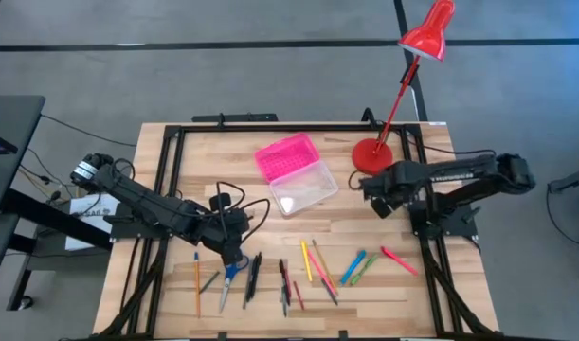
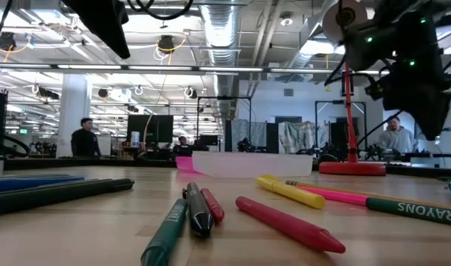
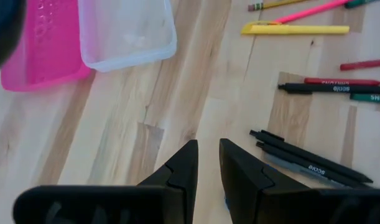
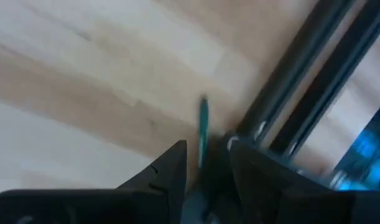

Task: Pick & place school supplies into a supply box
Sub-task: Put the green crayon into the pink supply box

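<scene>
The left gripper (image 1: 230,258) hovered at 7 o'clock over the scissors (image 1: 228,278), jaws narrowly apart, holding nothing. Right gripper (image 1: 374,194), at 3 o'clock, held nothing; it should release any pen w/ care over the supply box (image 1: 297,172) near centre.

Table (image 1: 365,298) matt pale wood; supply box (image 1: 303,187) clear plastic, pink textured lid.
</scene>
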`<state>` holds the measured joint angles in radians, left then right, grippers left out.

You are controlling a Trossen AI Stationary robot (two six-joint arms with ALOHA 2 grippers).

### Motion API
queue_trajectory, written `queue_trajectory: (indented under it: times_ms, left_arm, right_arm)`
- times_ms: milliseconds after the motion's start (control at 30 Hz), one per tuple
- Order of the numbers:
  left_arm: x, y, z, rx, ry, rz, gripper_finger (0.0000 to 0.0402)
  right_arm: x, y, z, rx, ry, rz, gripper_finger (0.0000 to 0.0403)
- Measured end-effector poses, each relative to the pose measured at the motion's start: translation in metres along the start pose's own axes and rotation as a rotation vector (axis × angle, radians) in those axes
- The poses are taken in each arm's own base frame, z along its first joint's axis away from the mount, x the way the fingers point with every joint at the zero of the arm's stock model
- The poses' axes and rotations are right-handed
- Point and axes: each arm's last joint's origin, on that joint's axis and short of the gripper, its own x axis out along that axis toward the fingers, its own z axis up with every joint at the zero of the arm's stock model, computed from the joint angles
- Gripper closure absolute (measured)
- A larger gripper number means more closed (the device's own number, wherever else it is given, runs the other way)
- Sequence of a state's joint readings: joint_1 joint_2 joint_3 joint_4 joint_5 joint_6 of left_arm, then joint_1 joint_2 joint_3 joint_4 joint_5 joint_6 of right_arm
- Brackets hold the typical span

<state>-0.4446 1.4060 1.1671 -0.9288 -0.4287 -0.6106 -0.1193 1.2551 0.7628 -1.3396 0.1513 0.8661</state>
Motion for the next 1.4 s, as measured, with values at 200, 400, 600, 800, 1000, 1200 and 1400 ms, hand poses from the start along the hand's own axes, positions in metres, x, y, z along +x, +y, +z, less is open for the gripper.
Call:
queue_trajectory:
  times_ms: [200, 400, 600, 800, 1000, 1200, 1400]
  left_arm:
    - [0.0, 0.0, 0.001, -0.012, -0.014, 0.014, 0.034]
    - [0.0, 0.001, 0.0, 0.002, -0.013, 0.023, 0.034]
    - [0.0, 0.002, -0.001, 0.053, 0.004, 0.035, 0.034]
    - [0.0, 0.005, -0.005, 0.062, 0.039, 0.059, 0.034]
    - [0.0, 0.005, -0.005, 0.058, 0.043, 0.061, 0.034]
    - [0.0, 0.005, -0.005, 0.057, 0.036, 0.068, 0.034]
    - [0.0, 0.005, -0.005, 0.051, 0.025, 0.084, 0.034]
  right_arm:
    - [0.006, 0.002, 0.011, 0.111, 0.107, 0.074, 0.0285]
    - [0.018, 0.008, 0.02, 0.15, 0.155, 0.002, 0.0285]
    - [0.034, 0.011, 0.034, 0.119, 0.212, -0.067, 0.0285]
    - [0.044, 0.009, 0.042, 0.082, 0.273, -0.097, 0.0289]
    - [0.046, 0.006, 0.044, 0.052, 0.246, -0.152, 0.0351]
    - [0.05, 0.005, 0.047, -0.017, 0.293, -0.145, 0.0391]
    - [0.066, 0.008, 0.054, -0.049, 0.381, -0.186, 0.0399]
